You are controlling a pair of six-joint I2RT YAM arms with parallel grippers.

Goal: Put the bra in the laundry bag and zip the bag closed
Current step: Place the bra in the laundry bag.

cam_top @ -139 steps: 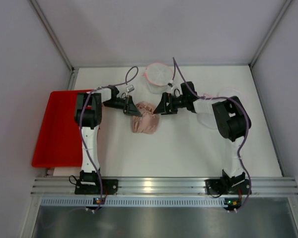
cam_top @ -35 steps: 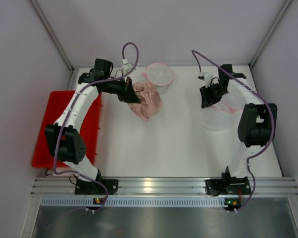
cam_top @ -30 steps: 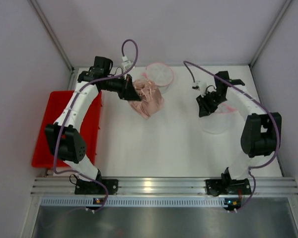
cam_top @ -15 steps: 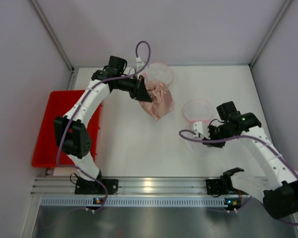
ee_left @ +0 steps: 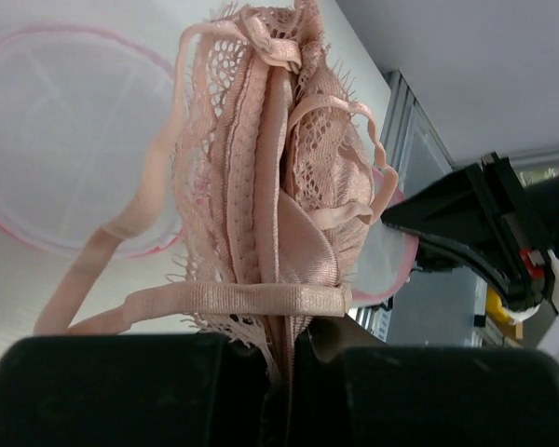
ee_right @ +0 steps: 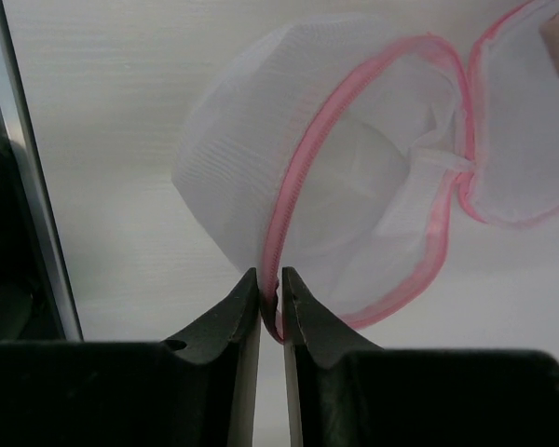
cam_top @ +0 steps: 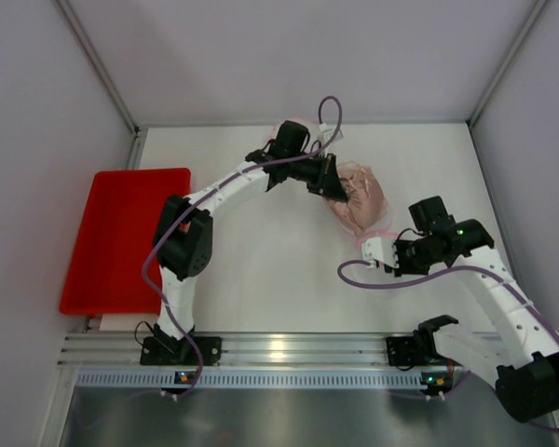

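While the left gripper (ee_left: 284, 349) pressed its jaws tight on the bra (ee_left: 279, 186), seemingly above the bag (ee_right: 354, 186) near the table's (cam_top: 261, 270) right edge, the right gripper (ee_right: 270, 300) pinched the bag's rim (ee_right: 306, 158), jaws nearly closed.

— Where is the bra (ee_left: 279, 186)?
— Pinched in the left gripper (ee_left: 284, 349), reaching out just ahead of its fingers.
— And the laundry bag (ee_right: 354, 186)?
— Beneath the bra. The right gripper (ee_right: 270, 279) grips its rim, and the pouch spreads ahead of that gripper over the table (cam_top: 289, 279).
— The tray (cam_top: 121, 237)?
— Well to the left of the left gripper, at the table's edge.
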